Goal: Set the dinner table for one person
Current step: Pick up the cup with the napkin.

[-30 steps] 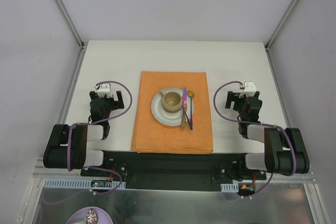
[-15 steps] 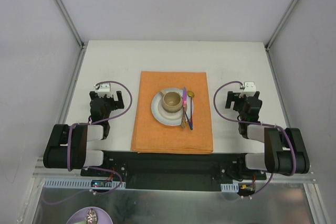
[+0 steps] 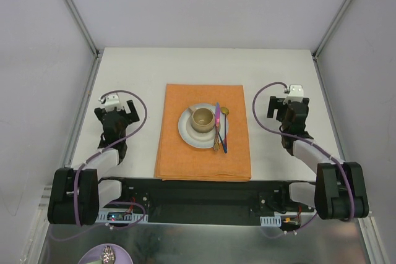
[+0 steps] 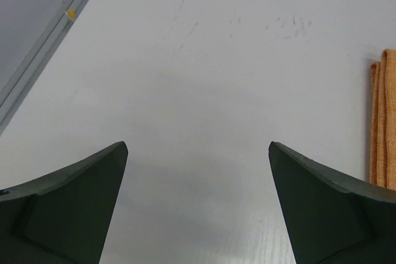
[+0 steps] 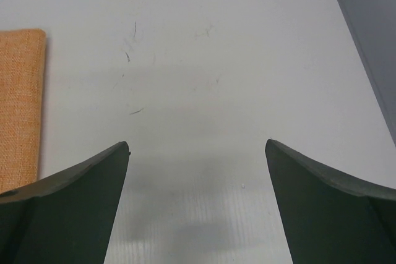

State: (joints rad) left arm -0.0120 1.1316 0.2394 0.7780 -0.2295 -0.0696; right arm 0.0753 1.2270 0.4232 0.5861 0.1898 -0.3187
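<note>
**White table with an orange cloth in the middle, both grippers spread wide**

White and flat, the dinner table [image 3: 204, 66] fills the middle of the top view, with metal rails [image 3: 86, 106] along its sides and grey walls [image 3: 37, 60] around it. An orange cloth [image 3: 185, 156] lies in the centre of the table, much smaller than the table itself. On the cloth sits a pale plate [image 3: 185, 132], and a beige cup [image 3: 202, 119] stands upright on the plate.

Across the right edge of the plate lie three long pieces close together: a gold spoon [image 3: 224, 112] with its bowl at the far end, a pink utensil [image 3: 218, 114] and a dark blue utensil [image 3: 223, 144]. They are too small to tell what kind the last two are.

The left gripper [image 3: 115, 109] is over bare table on the left of the cloth, apart from it. Its two fingers [image 4: 74, 208] stand wide from each other and nothing is between them. The right gripper [image 3: 287, 108] is over bare table on the right of the cloth, also apart from it. Its fingers [image 5: 68, 208] are spread in the same way and hold nothing. In each wrist view white tabletop, a strip of the cloth edge and a piece of the grey wall are visible.
</note>
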